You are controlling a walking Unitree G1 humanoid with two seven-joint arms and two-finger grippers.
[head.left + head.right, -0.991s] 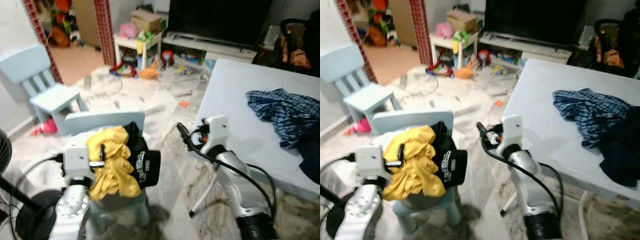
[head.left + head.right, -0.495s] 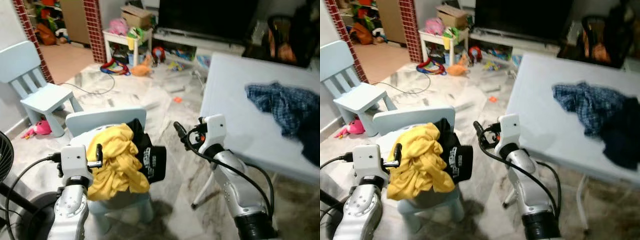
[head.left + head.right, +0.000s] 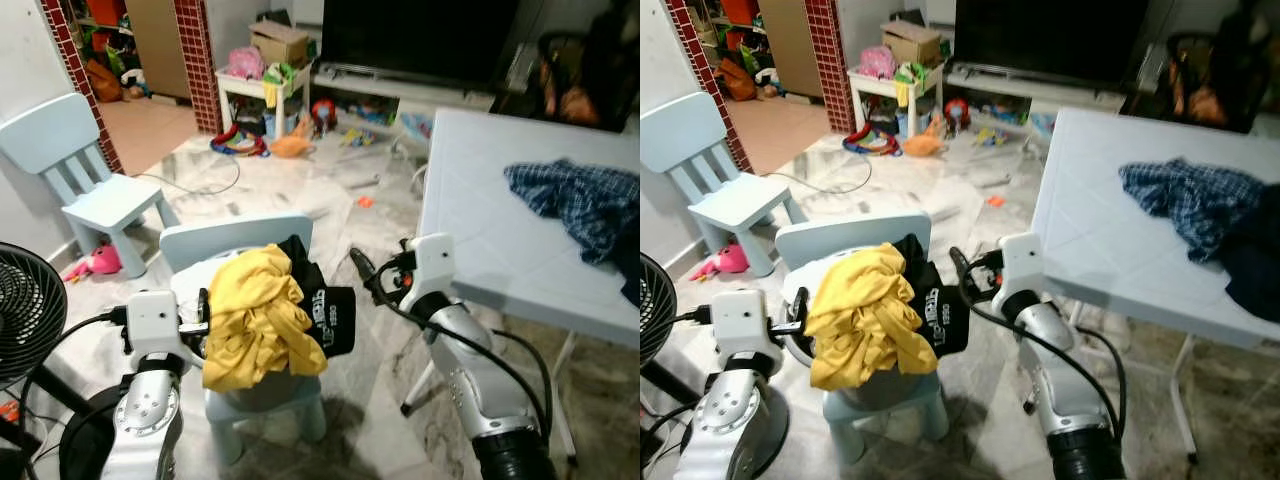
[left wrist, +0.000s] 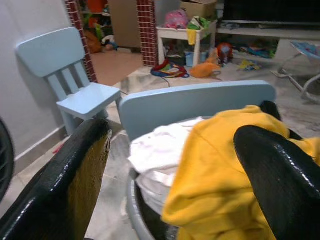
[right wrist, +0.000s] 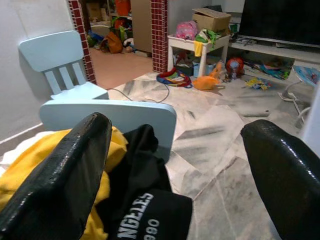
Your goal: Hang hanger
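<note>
A small light-blue chair (image 3: 235, 238) stands right in front of me with a heap of clothes on its seat. The heap holds a yellow garment (image 3: 255, 320), a black garment with white lettering (image 3: 325, 315) and a white one (image 4: 160, 150). My left gripper (image 3: 203, 306) is open at the left edge of the yellow garment, which lies just beyond its fingers (image 4: 75, 175) in the left wrist view. My right gripper (image 3: 362, 268) is open and hangs in the air to the right of the black garment, apart from it.
A pale table (image 3: 480, 230) on my right carries a blue plaid shirt (image 3: 580, 200) and a dark garment (image 3: 1255, 270). A black fan (image 3: 25, 310) stands at my left. A second light-blue chair (image 3: 85, 170) is far left. Toys and cables litter the marble floor (image 3: 330, 190).
The whole picture has shifted as the camera moved; more of the fan has come into view at the left. Both grippers keep the same open pose beside the clothes heap.
</note>
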